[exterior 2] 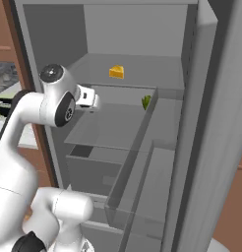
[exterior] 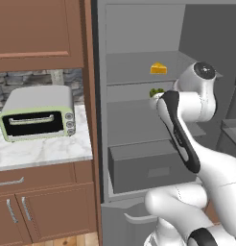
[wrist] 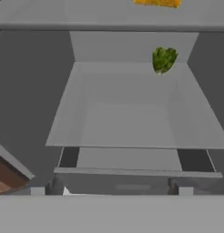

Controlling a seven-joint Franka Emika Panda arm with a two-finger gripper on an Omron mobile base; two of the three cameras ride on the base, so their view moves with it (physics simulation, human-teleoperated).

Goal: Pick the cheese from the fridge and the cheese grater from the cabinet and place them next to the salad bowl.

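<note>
The cheese [exterior: 159, 68] [exterior 2: 117, 72] is a small yellow-orange wedge on the upper shelf of the open grey fridge [exterior: 139, 29]. In the hand view the cheese [wrist: 158, 2] just shows at the top edge, above the shelf lip. My gripper [exterior 2: 95, 101] hangs in front of the fridge at the height of the middle shelf, below the cheese and nearer to me. It is open, with nothing between its fingers. The hand view looks along the middle shelf [wrist: 132, 118].
A green leafy vegetable [exterior: 156, 91] [exterior 2: 146, 102] [wrist: 163, 59] sits at the back right of the middle shelf. A grey drawer [exterior: 148, 170] lies below. The fridge door [exterior 2: 216, 123] stands open on the right. A toaster oven [exterior: 38, 113] sits on the marble counter, under a brown wall cabinet [exterior: 38, 29].
</note>
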